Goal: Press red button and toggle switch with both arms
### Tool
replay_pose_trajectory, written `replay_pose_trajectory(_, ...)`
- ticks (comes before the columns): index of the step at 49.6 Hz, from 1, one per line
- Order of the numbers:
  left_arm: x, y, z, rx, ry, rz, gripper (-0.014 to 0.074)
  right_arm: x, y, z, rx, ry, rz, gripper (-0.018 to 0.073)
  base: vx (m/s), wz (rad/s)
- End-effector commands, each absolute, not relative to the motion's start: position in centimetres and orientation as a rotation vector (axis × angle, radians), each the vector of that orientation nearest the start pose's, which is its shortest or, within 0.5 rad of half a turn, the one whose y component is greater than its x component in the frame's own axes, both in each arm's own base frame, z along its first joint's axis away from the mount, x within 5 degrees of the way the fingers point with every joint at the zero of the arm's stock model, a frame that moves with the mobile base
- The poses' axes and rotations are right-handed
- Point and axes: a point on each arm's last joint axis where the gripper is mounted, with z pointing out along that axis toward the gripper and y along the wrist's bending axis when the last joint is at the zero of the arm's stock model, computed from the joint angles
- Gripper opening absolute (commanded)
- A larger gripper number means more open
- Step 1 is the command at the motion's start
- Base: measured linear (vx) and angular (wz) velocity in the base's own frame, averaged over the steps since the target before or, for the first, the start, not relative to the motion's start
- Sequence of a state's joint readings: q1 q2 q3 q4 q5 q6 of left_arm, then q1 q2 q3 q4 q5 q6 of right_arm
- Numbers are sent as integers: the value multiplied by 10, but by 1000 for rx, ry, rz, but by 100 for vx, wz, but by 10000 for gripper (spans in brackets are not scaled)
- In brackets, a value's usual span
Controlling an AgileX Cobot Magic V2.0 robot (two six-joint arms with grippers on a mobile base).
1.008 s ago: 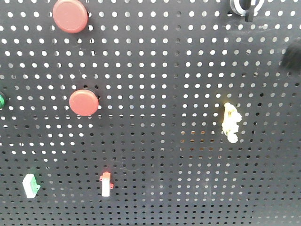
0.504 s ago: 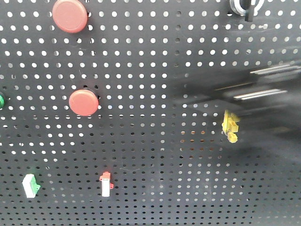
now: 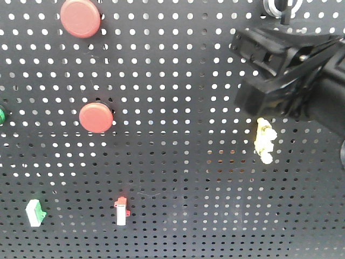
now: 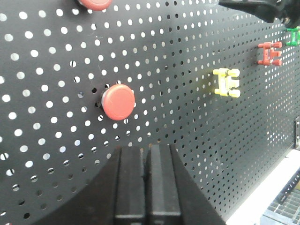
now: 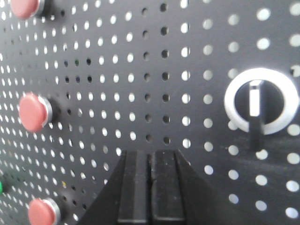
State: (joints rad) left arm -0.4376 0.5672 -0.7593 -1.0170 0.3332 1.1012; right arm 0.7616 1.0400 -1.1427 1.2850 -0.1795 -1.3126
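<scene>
Toggle switch [image 5: 256, 107]: black lever in silver ring; left fingers [image 4: 131, 187], right fingers [image 5: 135, 190] pressed together.

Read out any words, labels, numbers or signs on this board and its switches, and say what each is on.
None: no readable text in any view. The pegboard, the red buttons, the toggle switch, the yellow switch and the white red-tipped switch show no lettering, and neither the left claw nor the right claw bears a mark.
</scene>
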Motion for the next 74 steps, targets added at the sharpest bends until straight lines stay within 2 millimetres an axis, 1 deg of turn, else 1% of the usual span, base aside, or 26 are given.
replay_pose_trajectory(1, 83, -65, 416, 570, 1326, -478, 2, 164, 132, 491, -351, 1244, 477, -3, 0, 0)
replay_pose_trajectory(20, 83, -65, 416, 569, 1327, -479, 2, 169, 121, 494, -238, 1229, 388, -3, 0, 0)
replay_pose_trajectory(29, 83, -65, 416, 564, 1330, -486, 2, 170, 125, 493, -247, 1238, 415, -3, 0, 0)
replay_pose_trajectory(40, 85, -66, 415, 563, 1340, -495, 2, 175, 129, 499, -236, 1232, 415, -3, 0, 0)
replay_pose_trajectory(51, 85, -66, 415, 565, 1340, -496, 2, 178, 124, 499, -203, 1223, 342, -3, 0, 0)
replay_pose_trajectory(61, 85, -66, 415, 566, 1341, -497, 2, 180, 115, 500, -114, 1220, 276, -3, 0, 0)
replay_pose_trajectory(74, 85, -66, 415, 567, 1341, -498, 2, 183, 101, 496, -47, 1277, 113, -3, 0, 0)
